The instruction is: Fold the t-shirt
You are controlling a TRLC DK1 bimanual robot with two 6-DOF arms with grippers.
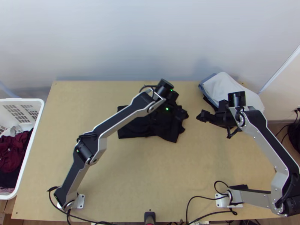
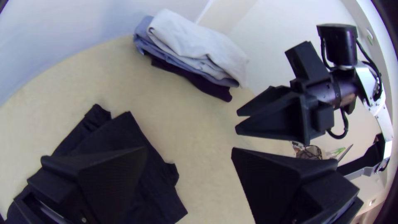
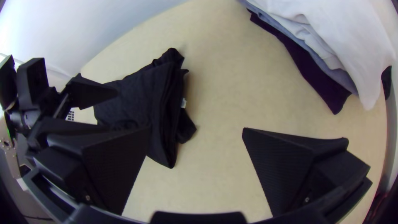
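The black t-shirt (image 1: pixel 137 129) lies folded into a compact bundle at the table's middle, its right end uneven. Above its right part, my left gripper (image 1: pixel 182 114) hangs open. In the left wrist view the shirt (image 2: pixel 157 195) is partly covered by one finger of that gripper (image 2: pixel 189 151), with bare table between the fingers. My right gripper (image 1: pixel 202 116) is right of the shirt, apart from it. Its fingers stand wide open in the right wrist view, the gripper (image 3: pixel 197 130) holding nothing; the shirt (image 3: pixel 141 95) shows layered edges and a small white tag there.
A stack of folded clothes (image 1: pixel 223 88), white on top with blue and dark pieces below, lies at the back right, beside and partly behind the right arm. A white basket (image 1: pixel 39 112) with dark and red clothes stands left of the table (image 1: pixel 123 176).
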